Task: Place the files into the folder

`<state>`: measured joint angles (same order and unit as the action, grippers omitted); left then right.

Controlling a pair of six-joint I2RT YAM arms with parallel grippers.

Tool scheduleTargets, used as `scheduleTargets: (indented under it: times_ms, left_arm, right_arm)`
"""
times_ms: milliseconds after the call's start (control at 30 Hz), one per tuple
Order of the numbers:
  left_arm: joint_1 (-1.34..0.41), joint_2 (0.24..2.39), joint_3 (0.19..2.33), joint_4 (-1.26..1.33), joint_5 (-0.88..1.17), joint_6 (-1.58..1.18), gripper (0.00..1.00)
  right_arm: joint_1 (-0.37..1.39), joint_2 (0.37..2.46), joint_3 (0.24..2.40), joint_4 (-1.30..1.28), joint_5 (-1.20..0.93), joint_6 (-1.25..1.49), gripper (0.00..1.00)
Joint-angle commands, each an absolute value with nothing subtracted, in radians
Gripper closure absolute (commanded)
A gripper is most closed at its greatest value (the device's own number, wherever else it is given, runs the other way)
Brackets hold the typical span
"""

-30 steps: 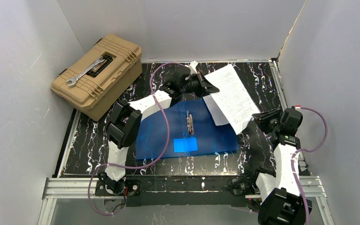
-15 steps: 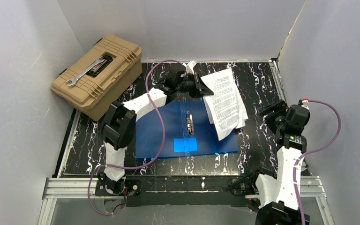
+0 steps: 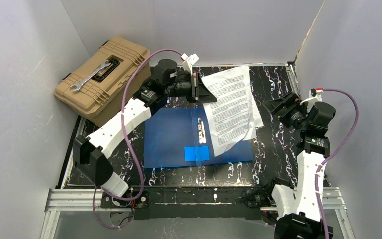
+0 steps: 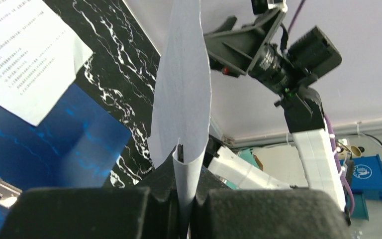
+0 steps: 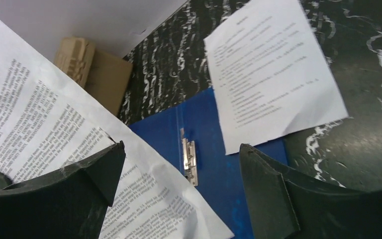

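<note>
Folder (image 3: 171,139), bright blue and glossy, lies open and flat in the middle of a black table (image 3: 273,149) veined with white. A metal clip (image 3: 201,132) runs along its centre fold, and a lighter blue square (image 3: 197,153) sits on the near side of the clip. The files (image 3: 231,107), white sheets of small black print, cover the folder's right half and spill past its far and right edges onto the table.

The left gripper (image 3: 198,87) reaches in from the left over the folder's far edge and is clamped on the left edge of the top sheet (image 4: 181,99). Its wrist view shows that sheet pinched between the two dark fingers and curving upward from them, all of it lifted well off the table. The lower sheet (image 5: 273,74) lies flat, partly on the folder's right half and partly on the bare table.

The right gripper (image 3: 282,105) hovers over the table just right of the files, its two fingers spread wide with nothing between them. In its wrist view the edge of the top sheet passes close by one finger; whether they touch cannot be told.

A tan toolbox (image 3: 104,82) stands at the far left corner, well apart from the folder, with a silver wrench (image 3: 90,75) lying on its lid.
</note>
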<state>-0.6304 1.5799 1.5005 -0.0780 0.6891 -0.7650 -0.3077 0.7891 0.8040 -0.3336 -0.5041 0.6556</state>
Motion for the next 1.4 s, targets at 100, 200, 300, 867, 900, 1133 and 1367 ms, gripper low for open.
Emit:
scheduleTargets:
  times_ms: [100,200,300,867,900,1133,1367]
  left_arm:
    - [-0.623,1.39,1.429,-0.237,0.792,-0.684,1.0]
    - [-0.621,1.326,1.401,-0.273,0.813,-0.669,1.0]
    - [-0.621,1.256,1.355,-0.257,0.834,-0.678,1.0]
    - [-0.618,1.111,1.283,-0.144,0.962,-0.753,1.0]
    - [-0.618,1.11,1.288,-0.152,0.962,-0.746,1.0]
    - [-0.615,1.1,1.344,-0.254,0.943,-0.688,1.0]
    - [-0.615,1.086,1.359,-0.247,0.946,-0.706,1.0]
  right_arm:
    - [-0.218,0.795,0.874,-0.077,-0.796,0.706,0.03]
    - [-0.161,0.802,0.885,0.025,-0.886,0.737,0.02]
    - [-0.101,0.808,0.906,0.075,-0.953,0.74,0.01]
    - [0.185,0.785,0.915,0.142,-1.138,0.698,0.13]
    - [0.19,0.778,0.916,0.137,-1.142,0.696,0.15]
    - [0.241,0.732,0.942,0.023,-1.149,0.635,0.32]
    - [0.265,0.695,0.931,-0.048,-1.145,0.601,0.46]
